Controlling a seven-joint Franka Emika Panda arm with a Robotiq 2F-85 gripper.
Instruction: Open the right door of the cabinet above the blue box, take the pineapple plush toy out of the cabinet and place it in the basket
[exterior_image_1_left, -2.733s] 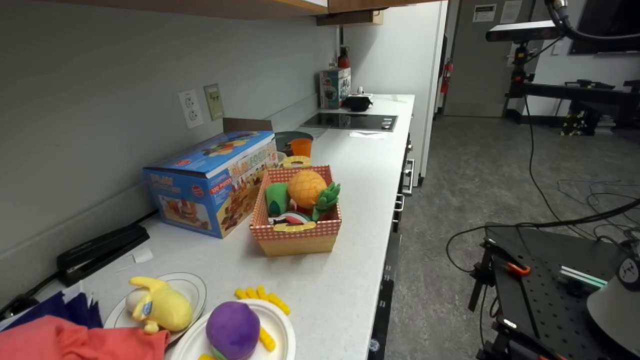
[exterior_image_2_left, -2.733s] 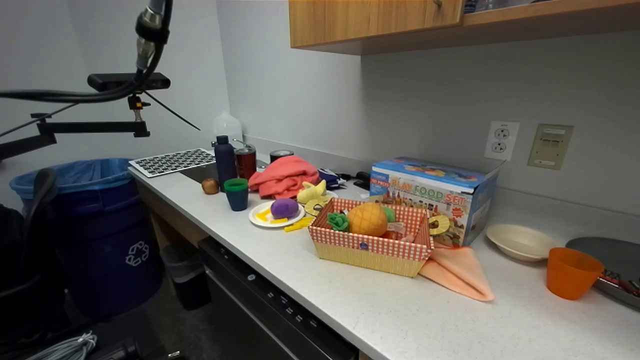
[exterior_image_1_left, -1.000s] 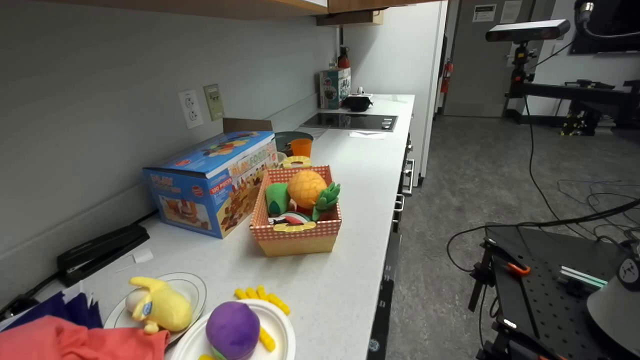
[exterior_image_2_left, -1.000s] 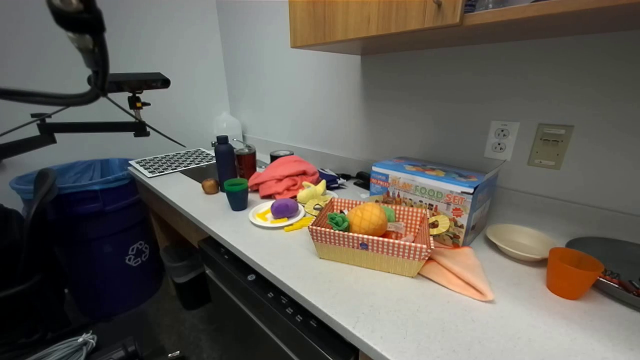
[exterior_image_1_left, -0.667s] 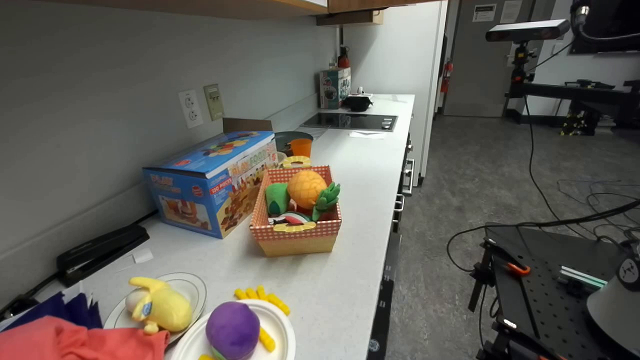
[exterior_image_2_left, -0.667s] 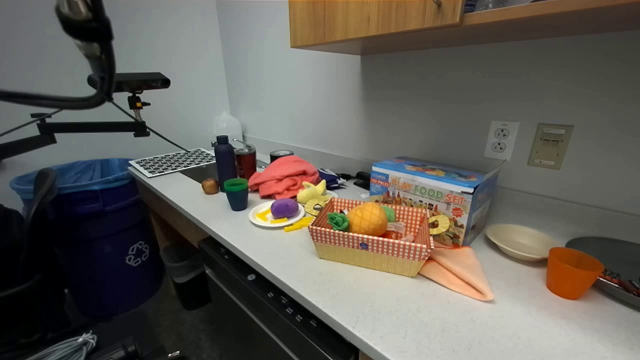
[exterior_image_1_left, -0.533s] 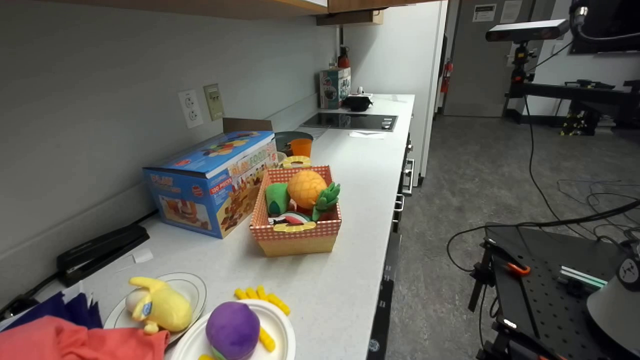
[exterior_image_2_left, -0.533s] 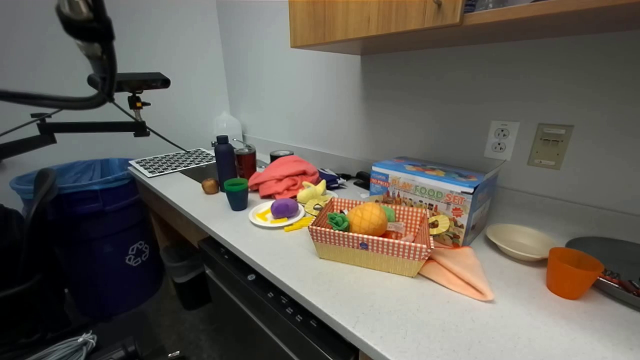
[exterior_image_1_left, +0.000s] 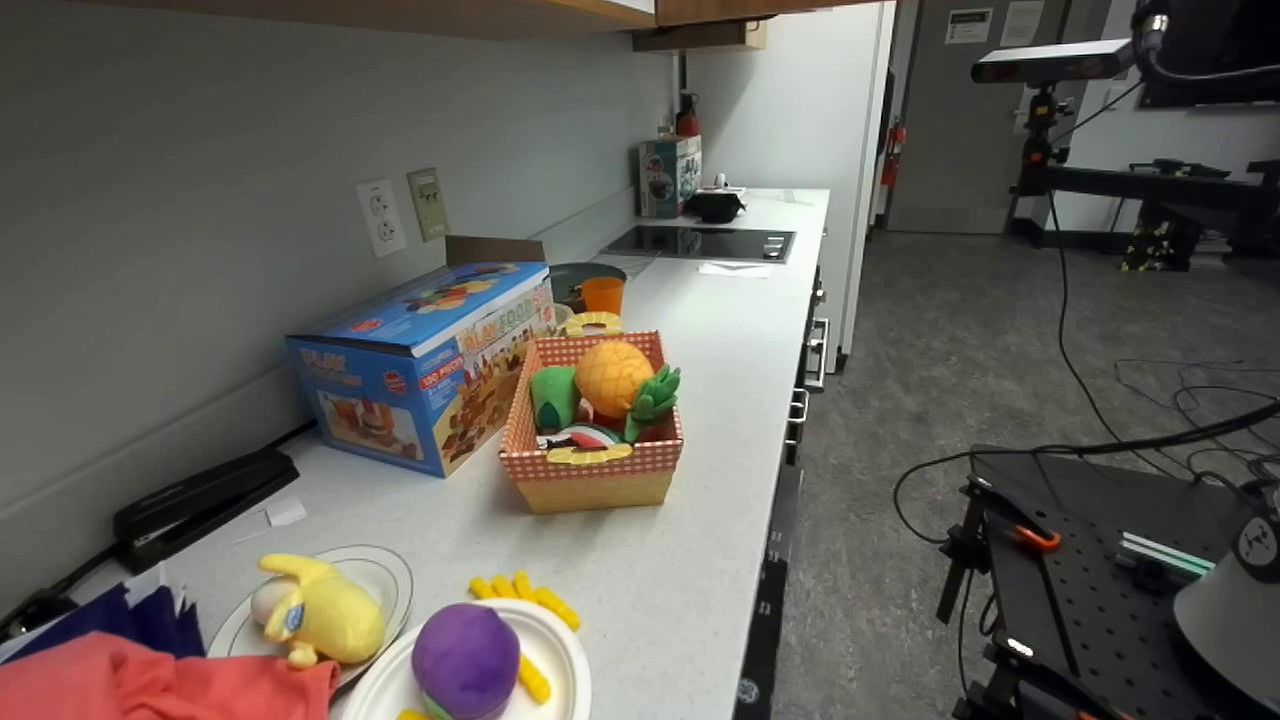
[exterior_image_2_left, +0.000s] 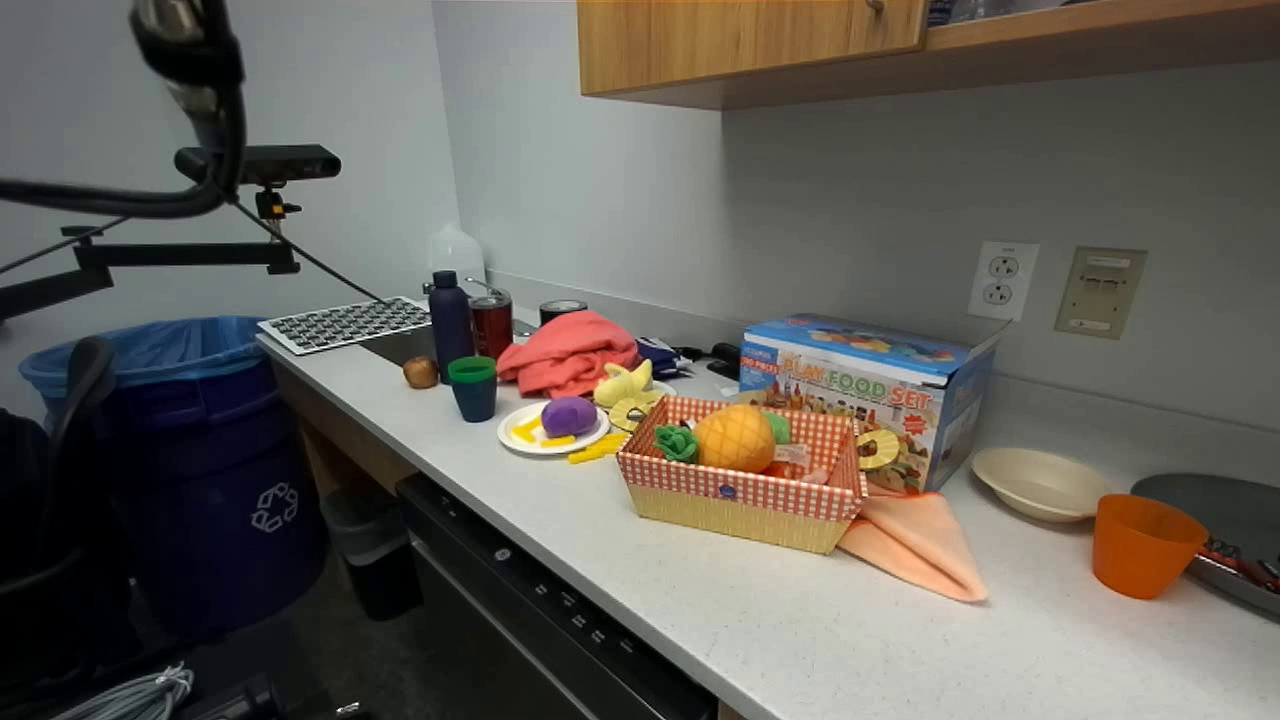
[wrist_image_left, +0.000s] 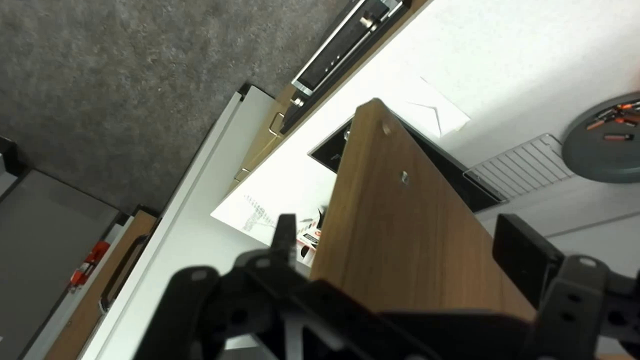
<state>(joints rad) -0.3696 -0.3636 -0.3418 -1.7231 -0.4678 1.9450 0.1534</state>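
The pineapple plush toy (exterior_image_1_left: 612, 378) lies in the basket (exterior_image_1_left: 595, 492), its green crown leaning over the rim in an exterior view. Both also show in an exterior view, the toy (exterior_image_2_left: 735, 440) and the basket (exterior_image_2_left: 735, 515). The blue box (exterior_image_1_left: 375, 365) stands behind the basket against the wall. The cabinet (exterior_image_2_left: 750, 45) hangs above, with an open part at its right showing items on a shelf. In the wrist view my gripper (wrist_image_left: 397, 240) is open, its fingers spread either side of a wooden panel (wrist_image_left: 410, 215) that looks like the open door; contact cannot be told.
On the counter are a purple plush (exterior_image_1_left: 466, 660) on a plate, a yellow plush (exterior_image_1_left: 330, 610), a red cloth (exterior_image_2_left: 570, 355), an orange cup (exterior_image_2_left: 1147, 545) and a pale bowl (exterior_image_2_left: 1040, 483). An arm cable (exterior_image_2_left: 215, 120) hangs at upper left in an exterior view.
The arm's cable swung away from the counter, then drifted slightly back, so the arm has moved. The pineapple toy, basket and blue box have stayed still.
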